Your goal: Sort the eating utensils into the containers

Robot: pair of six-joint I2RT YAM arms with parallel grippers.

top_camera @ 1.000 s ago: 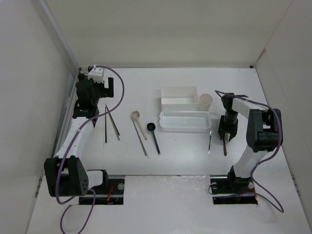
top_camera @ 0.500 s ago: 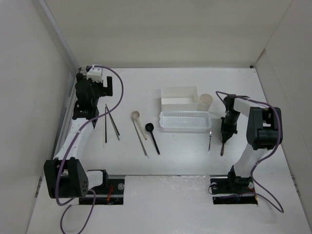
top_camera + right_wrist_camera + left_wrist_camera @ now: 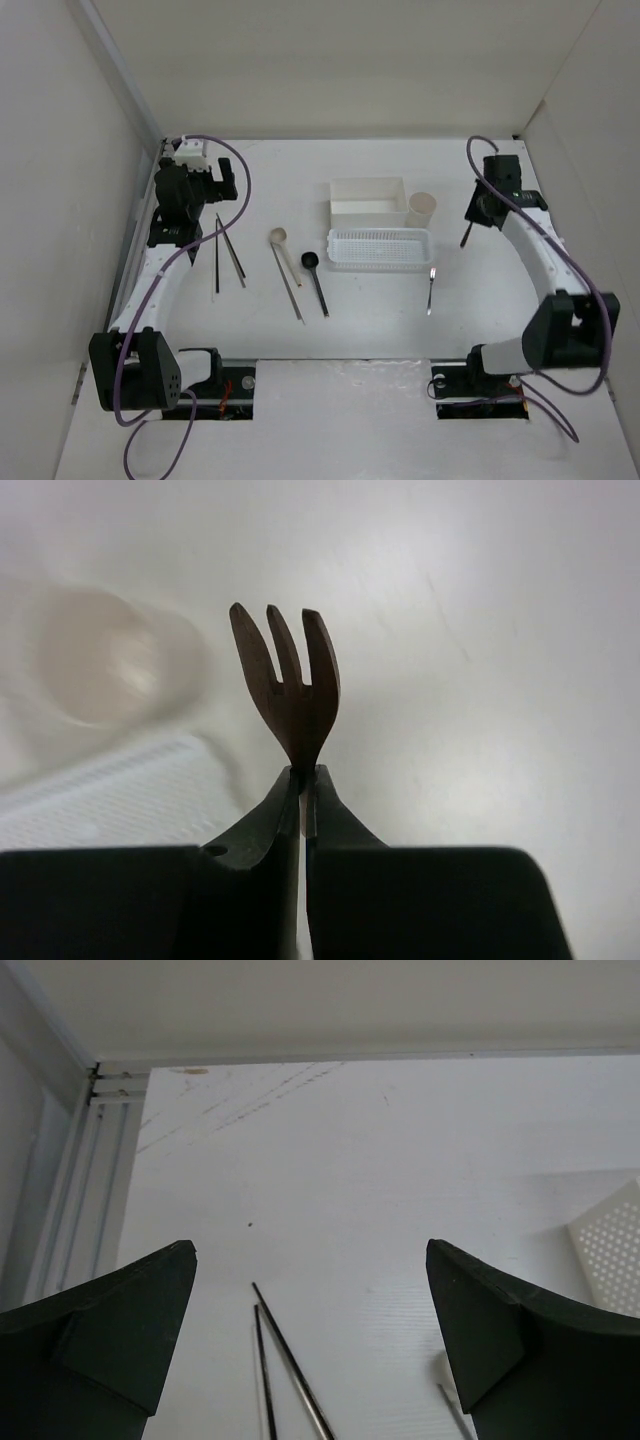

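Raised off the table [image 3: 380, 330] since the earlier frame, the brown fork [image 3: 285, 675] is gripped at its neck by the tightly closed right gripper [image 3: 303, 780], beside the cream cup [image 3: 421, 208]. The left gripper [image 3: 310, 1260] is held wide open and empty above two dark sticks [image 3: 290, 1370].

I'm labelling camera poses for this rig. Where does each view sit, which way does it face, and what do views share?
Top external: above and behind the bases, looking down on the white table; left arm and right arm show.
Left wrist: above the open left gripper, facing the table's far-left corner past two chopsticks.
Right wrist: behind the right gripper, shut on a brown fork, the cup and mesh basket beyond.
Shared: the mesh basket shows in all three.
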